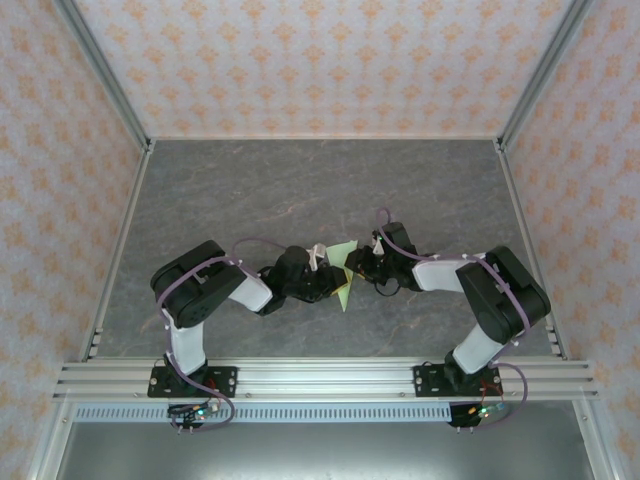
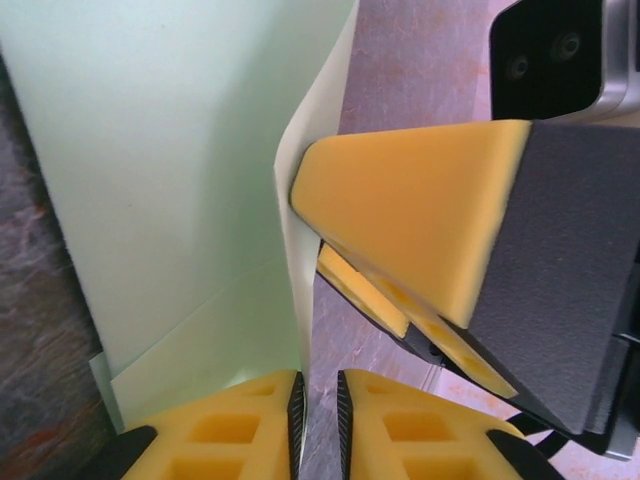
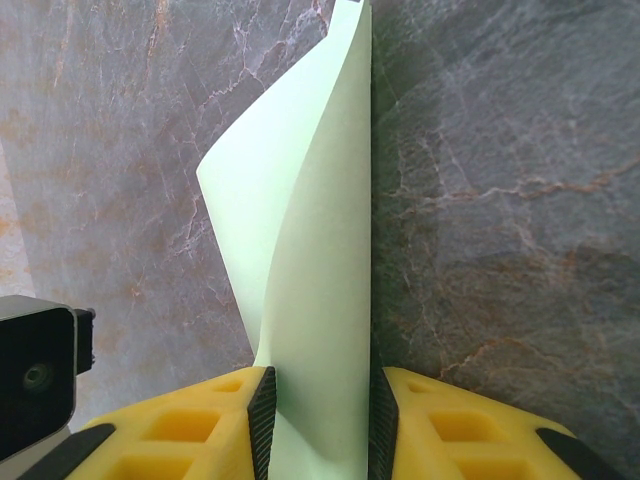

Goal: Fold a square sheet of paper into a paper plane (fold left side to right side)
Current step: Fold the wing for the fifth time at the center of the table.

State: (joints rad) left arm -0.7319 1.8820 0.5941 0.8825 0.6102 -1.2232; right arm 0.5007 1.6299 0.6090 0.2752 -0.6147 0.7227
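Grey marbled table [image 1: 300,190], orange-patterned wallpaper [image 1: 300,60] on three sides.

Square sheet of paper [image 1: 343,272]: on the surface, mid-table toward the near edge, between the two arms. Pale green, already creased, one flap curling away from the main panel.

Right gripper [image 3: 322,390]: pads closed on one end of the paper. The sheet fills the gap between them and rises away as a long bowed strip. Likely reason: it serves as the anchor, steadying the fold line on the table so the other side can be worked.

Left gripper [image 2: 320,398]: jaws a narrow slit apart, bare table visible through the slit. The paper's curled edge lies against one pad, not pinched (as far as the wrist view shows). It sits just beside the right gripper's fingertips, probably so both can pinch the same edge from opposite sides.

Judgement: the left-to-right fold is in hand but not flattened, since the flap bows open. Thin paper may slip or crumple if the second pinch lands off the edge.

Aluminium rail [image 1: 320,372] carries both bases at the near edge.
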